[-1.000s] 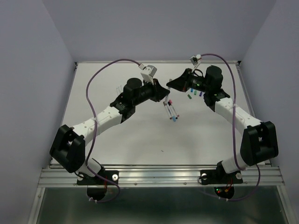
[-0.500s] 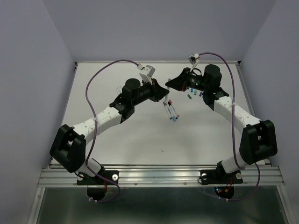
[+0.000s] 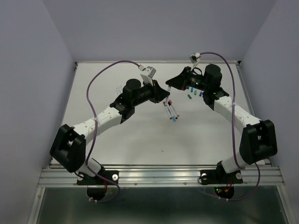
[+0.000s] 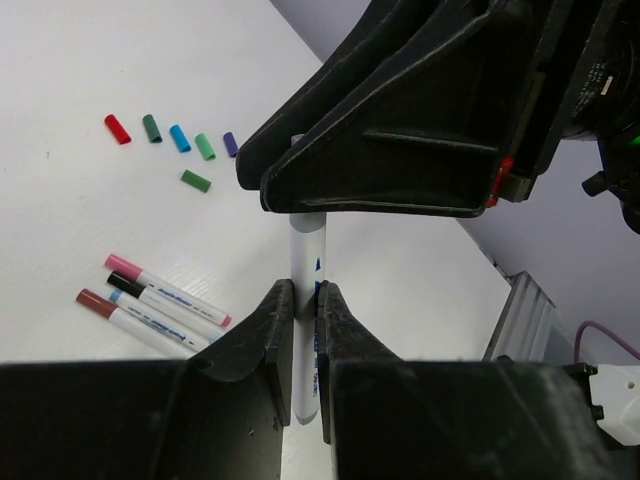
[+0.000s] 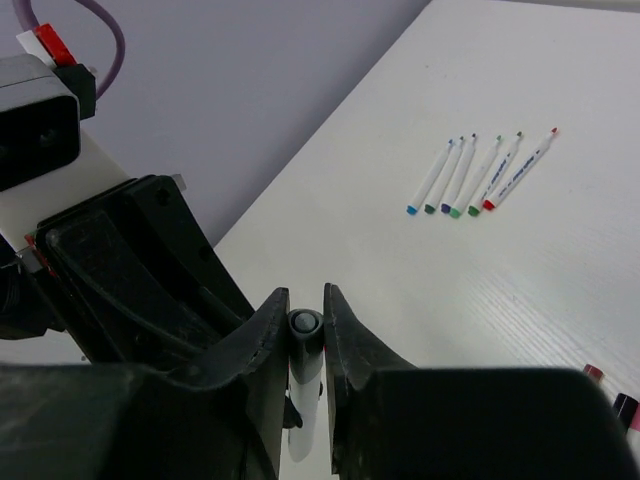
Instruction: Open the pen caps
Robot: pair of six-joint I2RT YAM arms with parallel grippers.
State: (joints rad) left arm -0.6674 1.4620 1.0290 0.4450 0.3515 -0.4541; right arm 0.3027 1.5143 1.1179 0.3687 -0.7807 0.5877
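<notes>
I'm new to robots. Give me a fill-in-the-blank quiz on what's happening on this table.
1. The left gripper is clamped on a pen with a ___ barrel.
2. The right gripper has its fingers on either side of that same ___.
3. In the left wrist view, ___ loose caps lie on the table.
4. The leftmost cap of them is ___.
Missing words: white; pen; six; red.

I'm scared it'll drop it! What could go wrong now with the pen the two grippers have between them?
The pen could slip, because the left gripper pinches only its thin barrel. The right gripper sits snug around the cap, but a firm hold isn't clear, so it might pull away without it.
</notes>
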